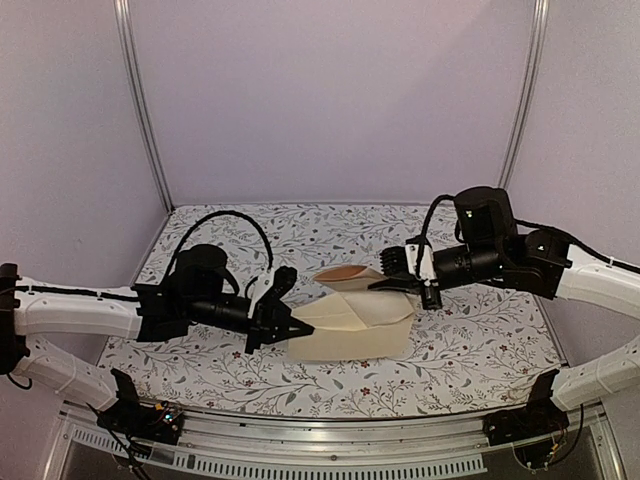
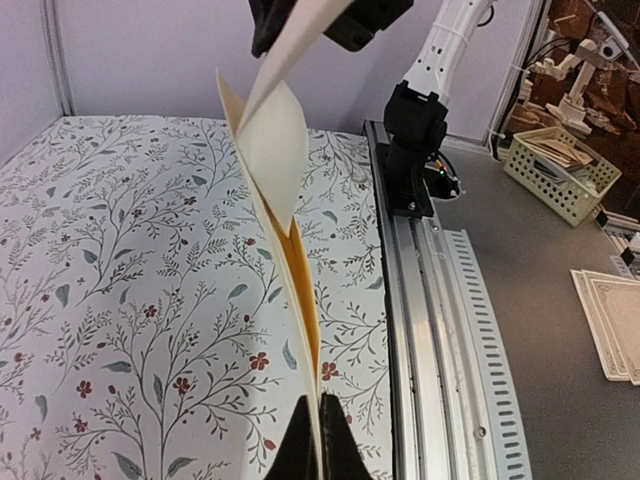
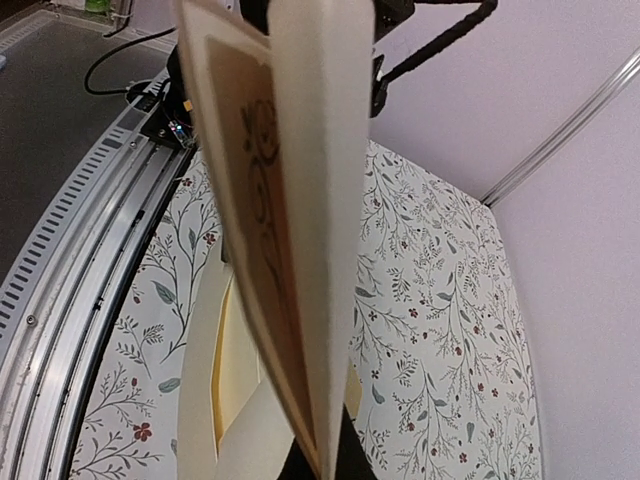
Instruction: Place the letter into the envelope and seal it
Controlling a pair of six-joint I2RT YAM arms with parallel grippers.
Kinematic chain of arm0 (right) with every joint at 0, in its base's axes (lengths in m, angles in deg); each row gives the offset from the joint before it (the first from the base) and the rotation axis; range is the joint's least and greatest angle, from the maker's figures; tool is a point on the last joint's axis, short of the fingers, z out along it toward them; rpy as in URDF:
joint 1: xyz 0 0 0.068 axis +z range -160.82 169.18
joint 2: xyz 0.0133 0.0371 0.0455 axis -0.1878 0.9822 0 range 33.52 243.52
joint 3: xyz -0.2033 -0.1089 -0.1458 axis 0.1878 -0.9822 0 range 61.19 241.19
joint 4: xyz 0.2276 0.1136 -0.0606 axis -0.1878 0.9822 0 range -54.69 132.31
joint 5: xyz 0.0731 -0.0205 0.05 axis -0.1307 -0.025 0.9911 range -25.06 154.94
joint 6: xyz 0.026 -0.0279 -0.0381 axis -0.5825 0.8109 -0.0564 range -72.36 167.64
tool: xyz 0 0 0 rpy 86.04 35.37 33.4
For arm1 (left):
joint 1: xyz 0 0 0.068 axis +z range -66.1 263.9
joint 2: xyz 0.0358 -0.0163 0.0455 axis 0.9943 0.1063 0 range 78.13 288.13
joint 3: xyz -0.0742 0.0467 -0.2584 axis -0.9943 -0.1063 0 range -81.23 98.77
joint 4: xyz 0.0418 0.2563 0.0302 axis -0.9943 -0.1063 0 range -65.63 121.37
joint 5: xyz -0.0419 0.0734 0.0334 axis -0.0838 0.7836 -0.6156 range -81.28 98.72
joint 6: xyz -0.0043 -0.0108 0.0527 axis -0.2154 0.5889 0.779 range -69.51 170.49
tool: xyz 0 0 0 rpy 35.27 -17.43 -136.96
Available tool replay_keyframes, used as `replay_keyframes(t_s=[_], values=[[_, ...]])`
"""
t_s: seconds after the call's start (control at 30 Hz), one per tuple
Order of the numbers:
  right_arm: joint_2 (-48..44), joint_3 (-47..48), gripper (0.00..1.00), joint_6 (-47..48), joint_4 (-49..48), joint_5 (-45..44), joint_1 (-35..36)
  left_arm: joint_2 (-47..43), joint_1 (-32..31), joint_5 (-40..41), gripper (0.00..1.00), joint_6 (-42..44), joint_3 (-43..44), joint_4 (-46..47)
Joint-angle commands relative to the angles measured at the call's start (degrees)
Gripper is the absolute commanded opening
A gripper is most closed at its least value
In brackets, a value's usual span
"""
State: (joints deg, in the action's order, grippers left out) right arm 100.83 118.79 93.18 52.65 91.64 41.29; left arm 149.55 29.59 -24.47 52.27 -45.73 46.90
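Mia: What did the left pincer hold?

Ben: It was pinched tight on the left edge of the envelope. In the left wrist view its fingers squeezed the paper at the very bottom.

Mia: Where was the envelope?

Ben: Up in the air over the middle of the flowery surface, between the two arms. Its mouth gaped open, and a yellow inside showed.

Mia: And the right pincer?

Ben: It was closed on the letter. The letter was bent over, with its tan side inside the bend and its pale back out. The right wrist view showed a dark border and curly print on the tan side.

Mia: Was the letter in the envelope?

Ben: It was just above the open mouth, up off the surface. I could not tell if its edge was inside.

Mia: Was anything else around?

Ben: A basket and some sheets sat off to the side, past the metal rail.
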Motion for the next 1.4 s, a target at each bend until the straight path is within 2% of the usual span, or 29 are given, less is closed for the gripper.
replay_keyframes(t_s=[0.0, 0.17, 0.5, 0.77, 1.37], values=[[1.6, 2.38, 0.0, 2.96, 3.09, 2.54, 0.81, 0.72, 0.81, -1.44, 0.0, 0.77, 0.77, 1.15], [2.53, 2.31, 0.0, 4.23, 4.34, 4.01, 1.47, 0.64, 0.77, -1.52, 0.0, 0.85, 0.71, 1.13], [2.98, 2.75, 0.0, 6.84, 6.75, 1.35, 1.93, 1.05, 0.83, -1.28, 0.0, 1.16, 0.74, 0.87], [5.14, 4.42, 0.0, 6.47, 14.33, -2.92, 2.1, 1.58, 0.83, -0.7, 0.0, 1.46, 0.96, 0.32], [13.01, 10.27, 0.0, 5.51, 23.97, -13.46, 4.22, 4.7, 0.81, 2.29, 0.0, 2.04, 2.64, -2.25]])
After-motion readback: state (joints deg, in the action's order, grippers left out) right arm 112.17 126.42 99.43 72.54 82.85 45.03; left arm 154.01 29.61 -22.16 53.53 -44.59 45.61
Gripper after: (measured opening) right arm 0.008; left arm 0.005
